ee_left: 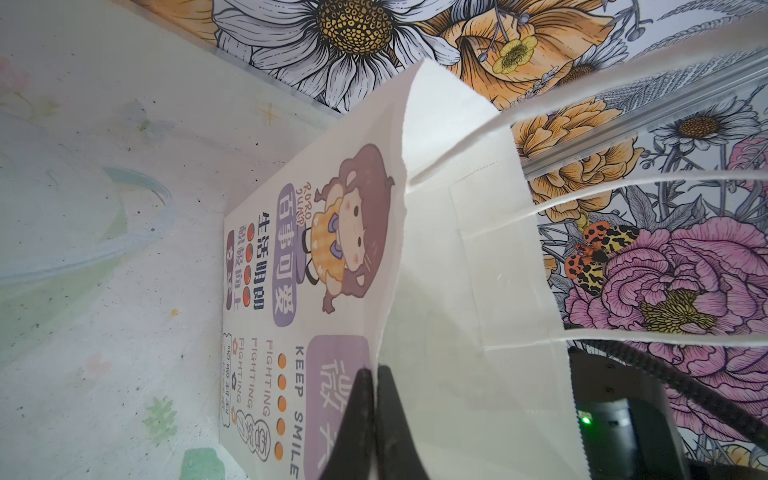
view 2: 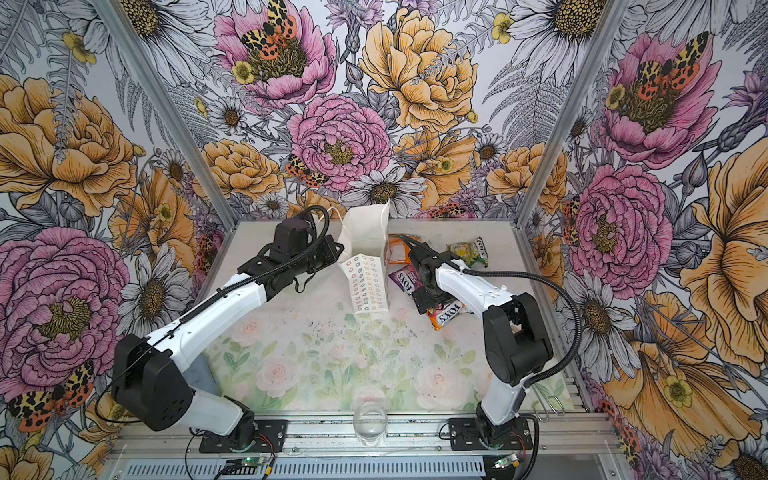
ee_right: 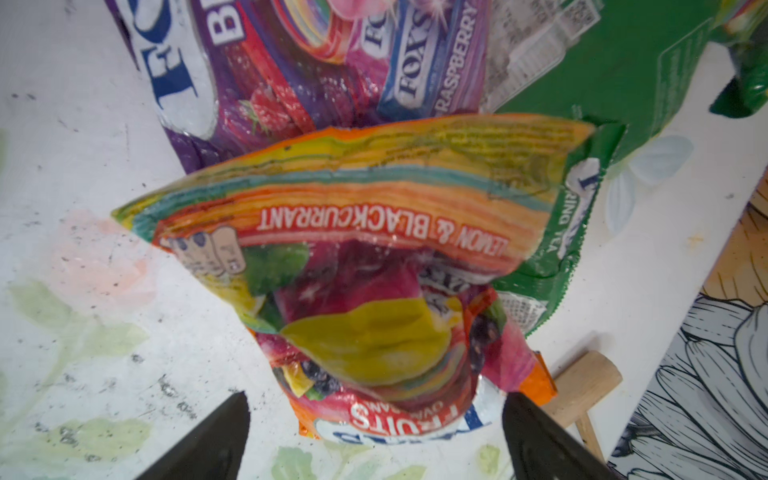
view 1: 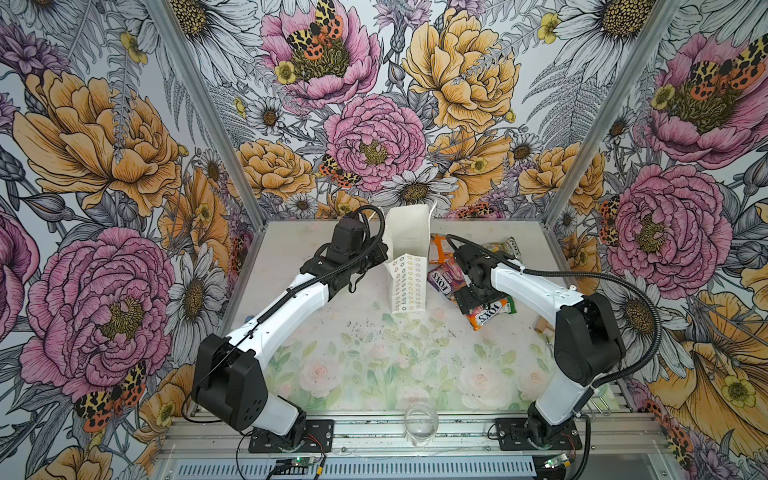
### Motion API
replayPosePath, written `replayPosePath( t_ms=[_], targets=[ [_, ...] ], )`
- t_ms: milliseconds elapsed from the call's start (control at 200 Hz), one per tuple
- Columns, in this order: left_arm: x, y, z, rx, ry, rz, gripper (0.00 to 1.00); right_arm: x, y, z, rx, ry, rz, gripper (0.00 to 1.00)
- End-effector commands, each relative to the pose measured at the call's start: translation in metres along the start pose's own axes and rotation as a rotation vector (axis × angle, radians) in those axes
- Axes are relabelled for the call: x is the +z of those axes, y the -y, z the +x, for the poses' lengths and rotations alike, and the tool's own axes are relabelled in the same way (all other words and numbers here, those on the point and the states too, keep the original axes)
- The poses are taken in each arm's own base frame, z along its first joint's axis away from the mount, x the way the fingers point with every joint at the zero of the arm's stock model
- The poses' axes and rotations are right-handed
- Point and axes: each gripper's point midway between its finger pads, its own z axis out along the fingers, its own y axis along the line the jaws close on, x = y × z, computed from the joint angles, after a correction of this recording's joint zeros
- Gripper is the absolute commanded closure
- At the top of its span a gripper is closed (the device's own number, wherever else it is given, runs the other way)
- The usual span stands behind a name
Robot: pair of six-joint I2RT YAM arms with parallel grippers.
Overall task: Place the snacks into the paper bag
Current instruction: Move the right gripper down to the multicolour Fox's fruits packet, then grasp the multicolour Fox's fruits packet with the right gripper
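The right fingers (ee_right: 216, 440), spread wide over the orange packet (ee_right: 357, 232), may also catch the green packet (ee_right: 582, 232) under it, while the left fingers (ee_left: 357, 415) pinch the paper bag (view 1: 409, 286) by its rim.

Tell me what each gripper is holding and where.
Left gripper pinches the paper bag at its rim; right gripper, open over the orange packet, holds nothing.
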Motion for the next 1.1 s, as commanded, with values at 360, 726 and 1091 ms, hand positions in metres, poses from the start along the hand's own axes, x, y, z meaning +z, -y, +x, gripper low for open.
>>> replayPosePath(
  t_ms=[360,726,1091],
  targets=[
    [-0.007,0.002,-0.001,0.003,0.005,0.026,1.00,0.031,0.004,-0.008,0.014,-0.018,0.036,0.08],
    [-0.007,0.001,0.000,-0.001,0.002,0.025,1.00,0.035,0.007,-0.005,0.043,-0.012,0.033,0.22],
    [-0.008,0.003,-0.002,-0.001,0.005,0.028,1.00,0.029,0.005,-0.008,0.069,0.009,-0.001,0.52]
  ],
)
